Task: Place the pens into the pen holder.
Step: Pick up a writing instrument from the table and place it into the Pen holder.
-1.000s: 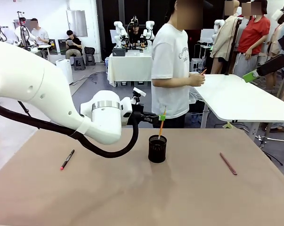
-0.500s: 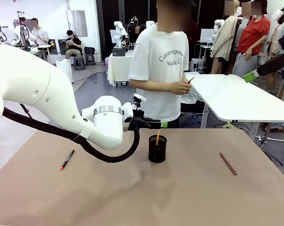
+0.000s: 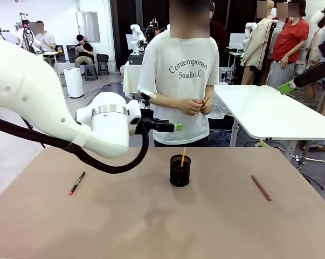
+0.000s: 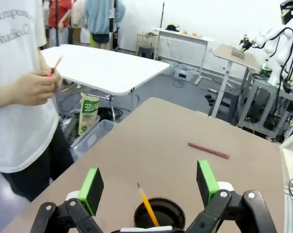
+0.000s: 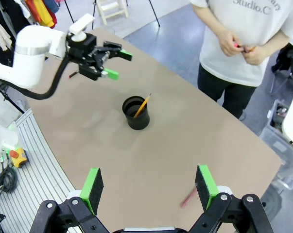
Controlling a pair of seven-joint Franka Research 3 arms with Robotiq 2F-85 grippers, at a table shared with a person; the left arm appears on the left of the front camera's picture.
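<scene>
Brown table [image 3: 151, 226] runs the full width of the front view. The left arm [image 3: 33, 97] is a big white mass coming in from the left side, with its wrist level above the table and pointing toward the middle.

A person [image 3: 184, 81] in a white printed T-shirt stands at the far edge. Both hands [image 3: 197, 105] are together at the waist, holding thin sticks: one orange pencil [image 4: 55, 63] and something pinkish-red beside it.

Left gripper [image 4: 149, 184]: jaws spread wide, green pads well apart, nothing between them. It hangs above and just left of the cup, seen from across at [image 5: 118, 64].

Right gripper [image 5: 148, 186]: jaws also spread wide and empty, held high, looking down on the whole table.

Pen holder [image 3: 180, 171]: black mesh cup, upright, near the table's middle, closer to the person's side.

One orange pencil [image 3: 183, 156] stands in it, leaning against the rim with its upper end sticking out above the cup.

Black pen [image 3: 77, 182] with a red end lies flat on the table well to the left of the holder.

Dark reddish-brown pen [image 3: 261, 187] lies flat well to the right, angled.
</scene>
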